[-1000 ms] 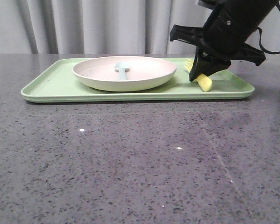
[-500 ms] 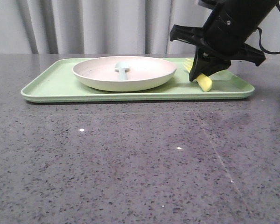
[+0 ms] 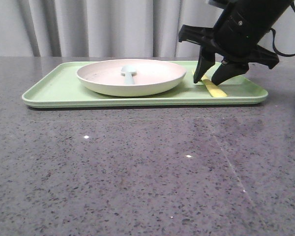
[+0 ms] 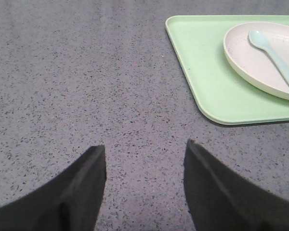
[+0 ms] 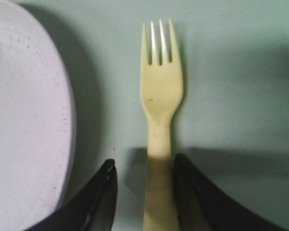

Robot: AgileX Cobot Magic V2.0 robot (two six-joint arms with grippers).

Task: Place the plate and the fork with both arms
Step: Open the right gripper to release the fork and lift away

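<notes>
While the yellow fork (image 3: 210, 87) is lying flat on the green tray (image 3: 59, 88) at the right of the front view, the right gripper (image 3: 214, 77) is hanging just above it with its fingers spread, one on each side of the handle and gripping nothing. In the right wrist view the fork (image 5: 160, 120) is running straight up the middle of the frame, tines toward the top, and the two black fingers (image 5: 98, 202) are flanking the handle with a thin gap on each side. That looks like a fork just set down.

The plate (image 3: 131, 76) is sitting in the middle of the tray with a pale blue spoon (image 3: 129, 73) resting in it, just left of the fork but not touching it. The plate's rim is leaving the finger on that side only a narrow lane.

The left gripper (image 4: 144, 192) is hovering over bare grey table (image 4: 77, 77), fingers apart and empty, well short of the tray's near corner. Open tabletop is filling the whole lower half of the front view, giving plenty of room for both pieces
</notes>
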